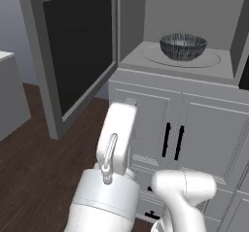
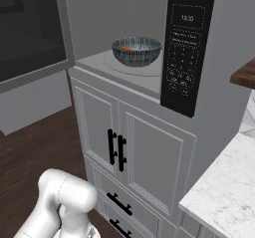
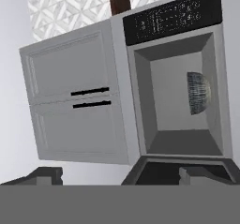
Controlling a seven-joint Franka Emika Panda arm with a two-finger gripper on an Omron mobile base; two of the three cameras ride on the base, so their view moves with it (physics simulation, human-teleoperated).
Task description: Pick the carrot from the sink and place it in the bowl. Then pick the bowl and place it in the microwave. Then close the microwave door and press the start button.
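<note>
Grey all over, the microwave (image 2: 149, 48) stands open ahead of our gripper (image 3: 119, 174), built into a tall cabinet. In the hand view, which is rolled on its side, we see the two dark fingertips (image 3: 47, 175) set far apart at the bottom edge, so the gripper is spread and holds nothing. It hangs back from the oven, well apart from it, looking straight into the cavity.

Inside that cavity the bowl (image 1: 183, 46) sits on the round glass turntable (image 1: 209, 60), dark and streaked outside. From the right base view we can make out the carrot (image 2: 127, 48) as a small orange sliver lying in the bowl, toward its far left side.

The door (image 1: 73, 51) is swung wide open. In the hand view its edge lies just beyond the fingertips, between the gripper and the cavity. In the left base view it stands out to the left of the oven, its big dark window facing us.

On the right side of the oven runs the black control strip (image 2: 187, 48), with a small lit clock at its top and faint rows of buttons below.

Under the oven are two pale cabinet doors (image 2: 129, 147) with black handles (image 2: 116, 150), and drawers beneath them. A marble worktop (image 2: 224, 192) lies off to the right, and the floor (image 1: 29, 177) is dark wood.
</note>
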